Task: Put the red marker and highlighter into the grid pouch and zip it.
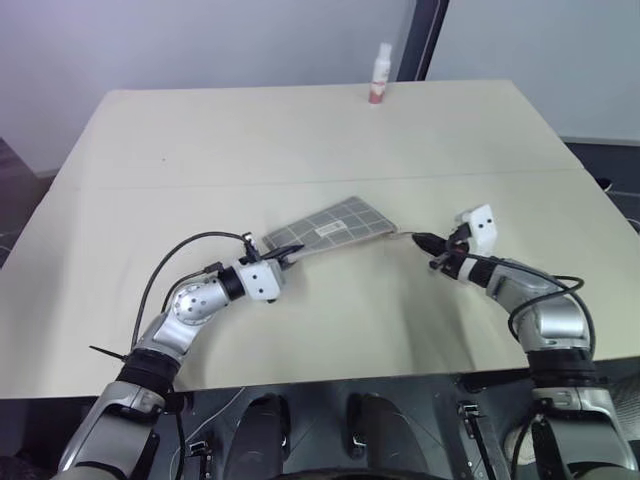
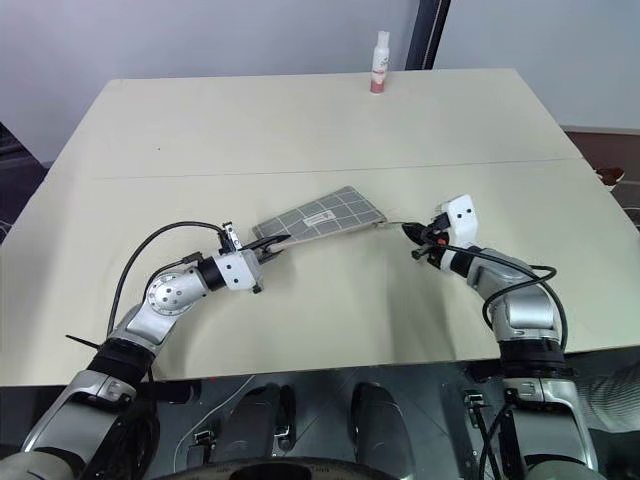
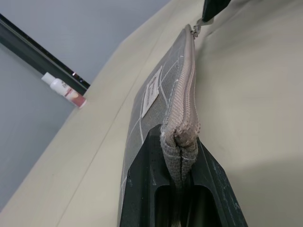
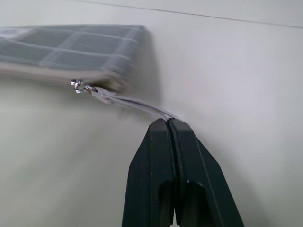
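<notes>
Your left gripper (image 3: 182, 189) clamps one end of the flat grey white-gridded fabric pouch (image 1: 330, 228) mid-table while your right gripper (image 4: 169, 124) pinches its pale pull cord (image 4: 135, 102), so tugging harder may slip the cord free

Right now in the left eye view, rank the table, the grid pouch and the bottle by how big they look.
1. Table
2. Grid pouch
3. Bottle, though it stands farthest from the camera, so it looks smaller than it really is.
</notes>
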